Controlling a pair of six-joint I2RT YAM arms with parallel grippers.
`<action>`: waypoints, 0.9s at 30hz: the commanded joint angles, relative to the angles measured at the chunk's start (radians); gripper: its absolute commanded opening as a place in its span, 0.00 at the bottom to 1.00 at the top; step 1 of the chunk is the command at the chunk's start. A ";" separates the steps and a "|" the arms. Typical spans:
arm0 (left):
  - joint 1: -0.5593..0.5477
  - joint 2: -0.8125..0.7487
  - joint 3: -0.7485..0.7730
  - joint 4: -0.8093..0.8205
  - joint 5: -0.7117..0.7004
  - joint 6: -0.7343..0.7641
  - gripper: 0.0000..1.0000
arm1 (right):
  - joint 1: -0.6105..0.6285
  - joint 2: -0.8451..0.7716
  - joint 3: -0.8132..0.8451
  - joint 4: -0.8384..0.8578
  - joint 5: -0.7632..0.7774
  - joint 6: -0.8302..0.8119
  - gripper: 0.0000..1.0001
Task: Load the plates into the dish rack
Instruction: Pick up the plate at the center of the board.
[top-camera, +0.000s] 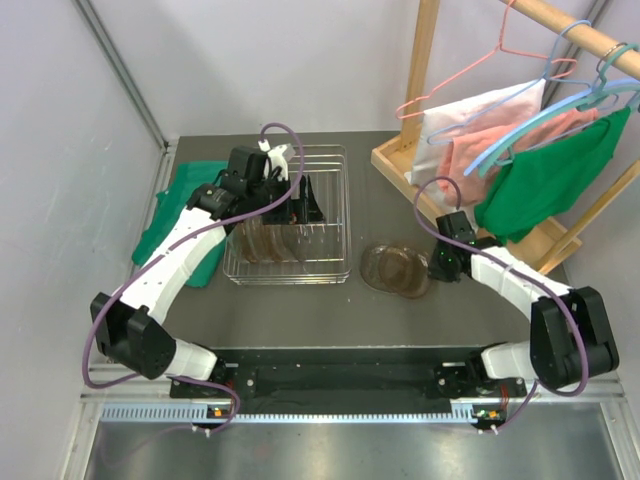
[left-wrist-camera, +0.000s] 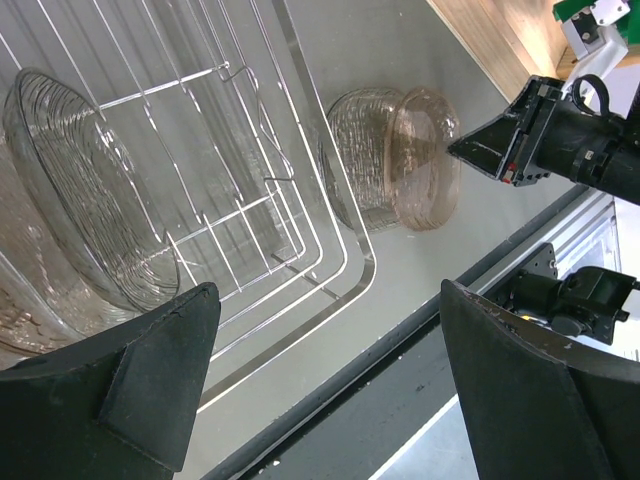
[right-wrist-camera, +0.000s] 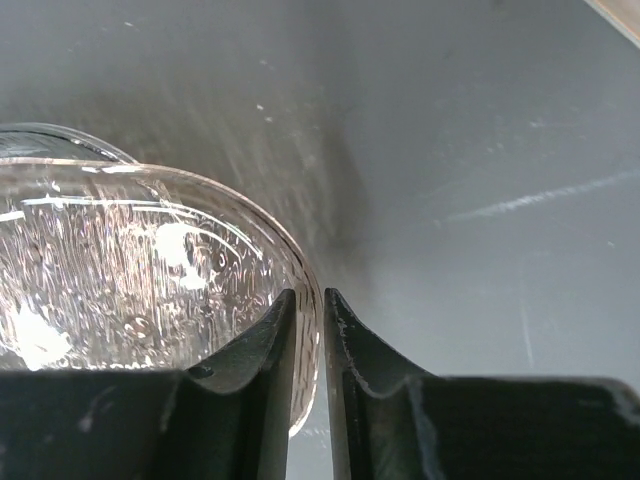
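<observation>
- Right gripper (right-wrist-camera: 308, 302): the jaws are set a narrow slit apart at the bottom centre of the right wrist view. The rim of the top plate (right-wrist-camera: 150, 270) lies in that slit. Whether the pads actually bear on the glass cannot be told.
- The stack of plates (top-camera: 395, 268) is laid flat on the table (top-camera: 330, 320), centre right of the top view, just right of the dish rack (top-camera: 325, 160).
- Left gripper (left-wrist-camera: 328, 300): the jaws are spread wide and nothing is held. It is poised over the upper left of the rack. The loaded plates (left-wrist-camera: 90, 220) are stood on edge at the rack's lower left.
- Risk: only a thin strip of rim is caught. If a lift is made on so shallow a bite, the smooth glass is likely to slip out and fall back on the stack (chipping probable).
- Risk: if the pinch is incomplete when the arm is moved, the stack may be shoved leftward instead of one plate being raised.
- Risk: a plate held at one edge may swing in the pinch and be knocked against the tines or the loaded plates.
- Risk: the rack is already occupied by the left arm, so a clash is possible unless room is made.
</observation>
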 joint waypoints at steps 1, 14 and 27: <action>0.004 0.005 -0.008 0.049 0.015 -0.004 0.95 | -0.004 0.018 -0.007 0.078 -0.033 0.018 0.17; 0.002 -0.004 -0.006 0.046 0.016 -0.001 0.95 | -0.004 -0.101 -0.019 0.062 -0.039 0.035 0.00; 0.002 -0.013 -0.014 0.088 0.058 -0.021 0.96 | -0.002 -0.351 0.056 -0.045 -0.075 0.061 0.00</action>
